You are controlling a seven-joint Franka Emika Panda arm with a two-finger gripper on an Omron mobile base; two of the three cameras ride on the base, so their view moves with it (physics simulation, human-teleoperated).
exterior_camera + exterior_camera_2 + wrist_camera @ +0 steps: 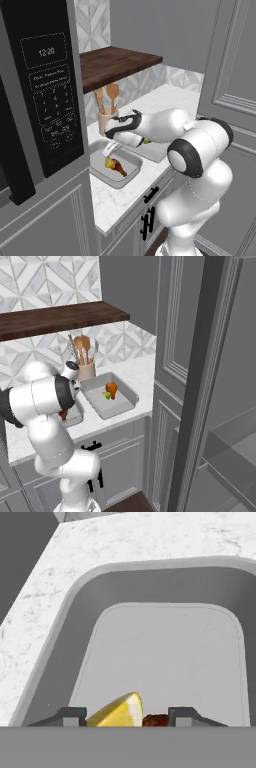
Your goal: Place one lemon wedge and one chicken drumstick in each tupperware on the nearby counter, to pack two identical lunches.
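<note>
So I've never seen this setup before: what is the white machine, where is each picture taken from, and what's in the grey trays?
A white robot arm works over a marble counter. Two pictures look forward from behind it, left and right; the third looks along its gripper. The jaws stand apart around a yellow lemon wedge, beside a dark drumstick, in the near tupperware. I can't tell if anything is gripped. The other tupperware holds an orange drumstick and a greenish wedge. A utensil cup stands behind.
</note>
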